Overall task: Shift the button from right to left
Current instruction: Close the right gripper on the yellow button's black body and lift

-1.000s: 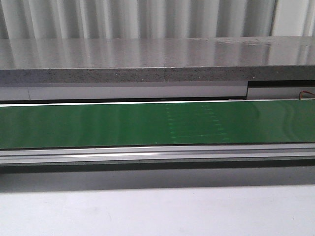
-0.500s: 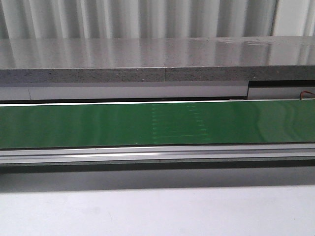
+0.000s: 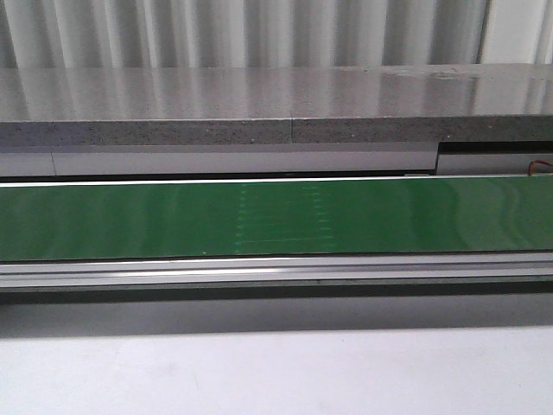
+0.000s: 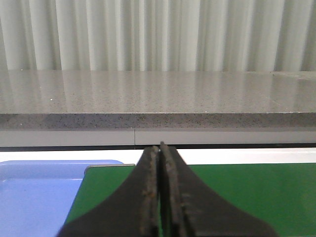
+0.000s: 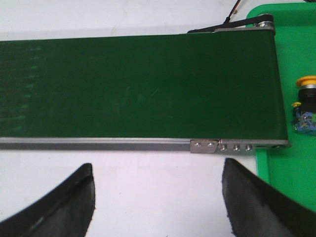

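Right wrist view: button [image 5: 304, 103] lying on green tray [image 5: 291, 168] past conveyor belt [image 5: 138, 84] end; right fingers [image 5: 157, 197] spread, left fingers [image 4: 160, 197] clenched, empty. Risk: tipping it off-centre.

The button [image 5: 304, 103] — yellow cap, black collar, blue-grey block — lies on its side on a green tray [image 5: 291, 168].

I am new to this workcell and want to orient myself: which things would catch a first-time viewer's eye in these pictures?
The long green conveyor belt fills the width of the front view, under a grey speckled stone ledge. In the right wrist view, the button, with its yellow cap, lies on a bright green tray just past the belt's end, with the right gripper open. The left gripper is shut, and a blue tray lies by the belt's other end.
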Available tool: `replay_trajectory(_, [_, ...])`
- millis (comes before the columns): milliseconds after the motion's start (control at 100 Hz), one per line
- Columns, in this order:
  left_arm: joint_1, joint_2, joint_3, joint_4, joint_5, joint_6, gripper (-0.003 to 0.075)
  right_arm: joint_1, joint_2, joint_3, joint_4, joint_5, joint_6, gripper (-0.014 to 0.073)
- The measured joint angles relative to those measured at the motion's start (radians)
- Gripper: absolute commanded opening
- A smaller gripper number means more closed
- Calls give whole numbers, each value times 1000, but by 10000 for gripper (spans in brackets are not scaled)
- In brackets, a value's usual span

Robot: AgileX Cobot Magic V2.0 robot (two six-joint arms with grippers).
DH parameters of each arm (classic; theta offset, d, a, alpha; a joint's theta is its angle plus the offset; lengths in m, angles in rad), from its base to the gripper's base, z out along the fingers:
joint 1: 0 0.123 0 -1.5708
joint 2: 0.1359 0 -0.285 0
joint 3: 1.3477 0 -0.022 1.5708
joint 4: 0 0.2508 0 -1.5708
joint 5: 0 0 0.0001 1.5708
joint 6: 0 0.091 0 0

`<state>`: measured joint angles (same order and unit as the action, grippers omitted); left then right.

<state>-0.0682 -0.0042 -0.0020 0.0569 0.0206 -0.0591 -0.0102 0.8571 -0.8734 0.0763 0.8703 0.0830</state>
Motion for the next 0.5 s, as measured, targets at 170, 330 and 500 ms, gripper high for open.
replay_trajectory(170, [0, 0, 0, 0, 0, 0, -20, -123, 178, -117, 0, 2, -30, 543])
replay_trajectory(330, [0, 0, 0, 0, 0, 0, -20, -276, 328, -174, 57, -12, -144, 543])
replay_trajectory(500, [0, 0, 0, 0, 0, 0, -20, -447, 470, -190, 172, -92, -290, 543])
